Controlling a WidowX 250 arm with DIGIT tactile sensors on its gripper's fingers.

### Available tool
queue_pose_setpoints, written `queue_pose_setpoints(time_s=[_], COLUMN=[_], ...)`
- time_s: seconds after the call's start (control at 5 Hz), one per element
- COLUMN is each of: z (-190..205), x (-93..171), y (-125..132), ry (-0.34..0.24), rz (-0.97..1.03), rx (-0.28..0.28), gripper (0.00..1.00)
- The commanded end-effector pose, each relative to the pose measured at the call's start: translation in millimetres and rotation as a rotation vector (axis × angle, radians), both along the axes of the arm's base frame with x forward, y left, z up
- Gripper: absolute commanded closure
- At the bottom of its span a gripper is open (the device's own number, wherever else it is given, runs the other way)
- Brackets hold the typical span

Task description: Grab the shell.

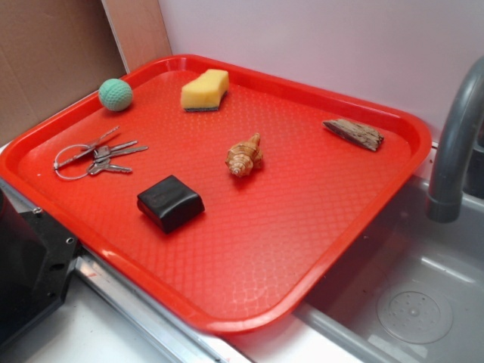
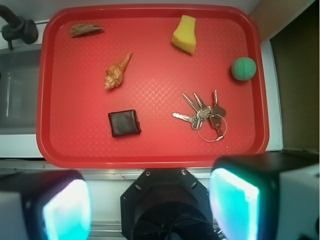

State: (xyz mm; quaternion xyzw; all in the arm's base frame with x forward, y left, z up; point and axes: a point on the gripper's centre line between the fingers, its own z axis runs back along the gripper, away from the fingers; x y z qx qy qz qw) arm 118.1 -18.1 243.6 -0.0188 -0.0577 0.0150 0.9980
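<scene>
Shell [image 1: 244, 156] lies on its side near the middle of a red tray [image 1: 355, 227], untouched, a black block [image 1: 170, 203] just in front of it and a yellow sponge [image 1: 205, 90] behind. Keys [image 1: 97, 157] and a green ball [image 1: 116, 94] sit near each other. The gripper [image 2: 150, 205] hovers off the tray's near edge, fingers spread wide and empty.

1. Gripper [image 2: 150, 207]: two blocky fingers [image 2: 67, 210], blurred by closeness, with pale grey-white outer shells and inner faces glowing cyan-teal.
2. Between them, a black angular mount [image 2: 165, 205] with small screws along its top edge.
3. Exterior view: no arm discernible.
</scene>
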Motion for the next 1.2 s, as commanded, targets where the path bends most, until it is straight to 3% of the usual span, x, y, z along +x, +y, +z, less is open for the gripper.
queue_pose_setpoints(time_s=[0.0, 0.4, 0.6, 0.8, 1.0], z=[0.0, -27.4, -47.3, -46.7, -44.3], x=[0.0, 99.6, 145.8, 142.1, 136.2], y=[0.0, 14.7, 5.2, -32.2, -54.6], ry=[0.0, 0.112, 0.239, 0.226, 0.225], rz=[0.0, 0.069, 0.313, 0.379, 0.365], rx=[0.0, 0.084, 0.12, -0.012, -0.042], gripper=[0.0, 0.0, 0.0, 0.0, 0.0])
